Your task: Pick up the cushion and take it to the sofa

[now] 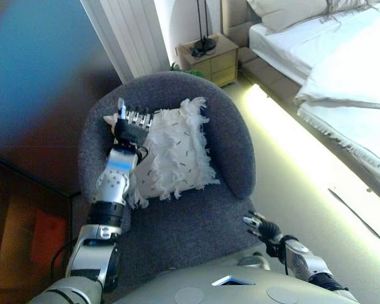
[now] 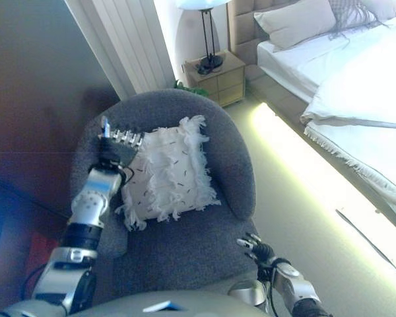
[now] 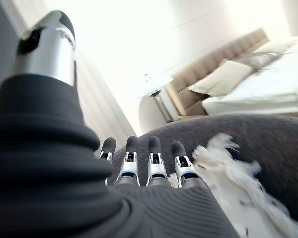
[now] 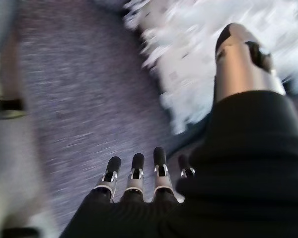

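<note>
Left eye view gives us the clearest look: a white fringed cushion (image 1: 174, 152) leans against the curved back of a grey upholstered armchair (image 1: 231, 136), its lower edge resting on the seat. Our left hand (image 1: 132, 130) is up at the cushion's upper left corner, on the side nearest the chair's left arm. Its fingers (image 1: 139, 118) lie straight in a row along the top edge of the cushion, and the thumb (image 1: 121, 107) sticks up apart from them. In the left wrist view we see the same fingers stretched flat over the chair back, with the white fringe just beside them; nothing is curled round the cushion, so the hand is open and we cannot tell whether it touches the fabric or only sits close to it.

Our right hand (image 1: 261, 226) is low at the front right of the seat, well apart from the cushion. In the right wrist view its fingers (image 4: 135, 171) look relaxed and spread, holding nothing, with the grey seat below them and the cushion beyond the thumb.

Behind the chair we see a wooden nightstand (image 1: 210, 58) with the dark base of a lamp (image 2: 208, 59) on it, and to the right a bed (image 1: 342, 57) with white bedding and a pillow (image 2: 297, 23)
</note>
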Controlling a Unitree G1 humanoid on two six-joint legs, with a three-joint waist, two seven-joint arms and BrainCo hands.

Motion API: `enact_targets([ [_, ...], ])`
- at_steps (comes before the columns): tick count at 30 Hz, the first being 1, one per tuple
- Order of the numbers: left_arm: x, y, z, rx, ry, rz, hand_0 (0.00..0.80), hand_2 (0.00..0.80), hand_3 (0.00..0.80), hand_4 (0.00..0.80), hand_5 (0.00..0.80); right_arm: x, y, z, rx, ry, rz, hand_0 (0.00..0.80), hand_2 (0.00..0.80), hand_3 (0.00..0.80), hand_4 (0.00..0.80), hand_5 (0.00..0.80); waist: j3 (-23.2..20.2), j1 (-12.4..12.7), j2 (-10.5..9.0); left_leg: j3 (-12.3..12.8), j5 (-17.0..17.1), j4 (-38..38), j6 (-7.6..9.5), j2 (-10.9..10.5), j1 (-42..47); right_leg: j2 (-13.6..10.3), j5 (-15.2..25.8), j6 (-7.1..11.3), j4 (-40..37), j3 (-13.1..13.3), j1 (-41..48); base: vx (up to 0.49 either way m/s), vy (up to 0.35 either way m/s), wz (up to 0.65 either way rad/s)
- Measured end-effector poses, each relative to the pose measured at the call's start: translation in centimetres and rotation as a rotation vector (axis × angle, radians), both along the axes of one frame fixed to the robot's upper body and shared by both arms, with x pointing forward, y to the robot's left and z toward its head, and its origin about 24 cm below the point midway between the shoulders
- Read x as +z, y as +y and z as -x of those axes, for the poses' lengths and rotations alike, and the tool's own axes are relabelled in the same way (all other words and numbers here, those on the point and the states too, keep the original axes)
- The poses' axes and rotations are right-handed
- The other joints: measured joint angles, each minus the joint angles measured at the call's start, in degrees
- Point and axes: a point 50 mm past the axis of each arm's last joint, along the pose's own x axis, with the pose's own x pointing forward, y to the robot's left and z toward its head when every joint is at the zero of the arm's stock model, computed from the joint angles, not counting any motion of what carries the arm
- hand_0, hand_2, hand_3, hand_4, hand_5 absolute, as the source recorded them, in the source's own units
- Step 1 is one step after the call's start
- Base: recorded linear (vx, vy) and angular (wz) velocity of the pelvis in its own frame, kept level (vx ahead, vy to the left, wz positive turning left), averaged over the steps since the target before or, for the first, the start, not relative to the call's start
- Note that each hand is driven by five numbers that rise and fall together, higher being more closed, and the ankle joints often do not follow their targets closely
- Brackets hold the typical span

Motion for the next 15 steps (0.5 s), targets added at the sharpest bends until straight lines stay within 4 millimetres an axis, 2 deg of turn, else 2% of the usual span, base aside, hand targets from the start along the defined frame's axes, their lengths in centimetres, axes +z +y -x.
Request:
enact_targets([
  [4, -3.0, 0.9, 3.2, -0.039, 0.011, -0.134, 0.0, 0.0, 0.0, 0.0, 0.0, 0.8, 0.5, -0.5, -0.055, -0.066, -0.038, 0.0, 0.0, 0.0, 0.0, 0.0, 0.1, 2.5, -1.9, -1.1, 0.1, 0.0, -0.35, 0.8, -0.7, 0.7, -0.4, -0.55, -0.1, -1.2, 0.0, -0.09, -0.048, 0.14],
  [8, -4.8, 1.9, 6.3, -0.069, 0.031, -0.218, 0.0, 0.0, 0.0, 0.0, 0.0, 1.2, 0.9, -0.6, -0.116, -0.113, -0.069, 0.0, 0.0, 0.0, 0.0, 0.0, -0.4, 5.7, -4.27, -2.5, 0.2, 0.0, -0.39, 1.1, -1.7, 1.2, -0.6, -0.85, -0.1, -2.6, -0.1, -0.09, -0.025, 0.16],
  [9, -5.2, 2.3, 7.1, -0.071, 0.032, -0.23, 0.0, 0.0, 0.0, 0.0, 0.0, 1.4, 1.0, -0.9, -0.142, -0.136, -0.082, 0.0, 0.0, 0.0, 0.0, 0.0, -0.5, 5.7, -4.69, -3.0, 0.3, 0.0, -0.43, 1.1, -2.0, 1.2, -0.7, -0.83, -0.1, -3.0, -0.1, -0.089, -0.01, 0.19],
  [15, -6.5, 2.6, 9.6, -0.142, 0.054, -0.35, 0.0, 0.0, 0.0, 0.0, 0.0, 3.0, 1.2, -2.2, -0.23, -0.249, -0.132, 0.0, 0.0, 0.0, 0.0, 0.0, -0.1, 8.6, -5.32, -4.1, 0.8, 0.0, -0.58, 1.2, -3.9, 1.4, -0.7, -0.86, -0.1, -4.2, -1.1, -0.103, 0.009, 0.11],
])
